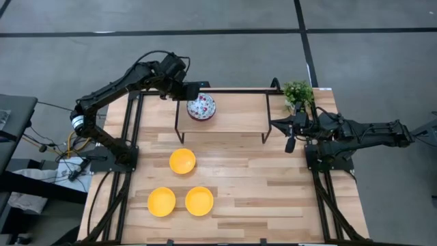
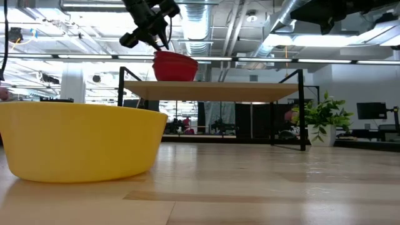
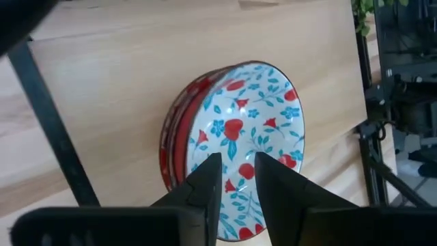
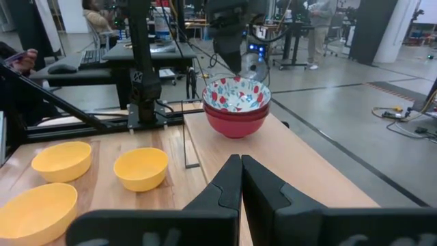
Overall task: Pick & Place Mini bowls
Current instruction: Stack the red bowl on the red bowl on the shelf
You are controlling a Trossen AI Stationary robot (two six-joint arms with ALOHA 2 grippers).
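The white, red-and-blue floral mini bowls [image 1: 201, 107] sit nested in one stack on a raised wooden shelf [image 1: 239, 116]; their red outsides [image 2: 175, 66] show in the low view. Three yellow mini bowls [image 1: 182, 161], [image 1: 161, 202], [image 1: 199, 201] rest on the table in front of the shelf. My left gripper [image 3: 237, 165] grips the stack's far-left rim [image 3: 205, 143]. It also shows above the stack in the low view [image 2: 162, 39]. My right gripper [image 4: 241, 164] is shut and empty by the shelf's right end [image 1: 290, 142].
The shelf stands on thin black metal legs [image 1: 179, 126], [image 1: 267, 130]. A small green potted plant [image 1: 298, 93] sits at the far right corner, close to my right arm. Bare tabletop lies right of the yellow bowls [image 1: 273, 191]. People and desks show in the room beyond.
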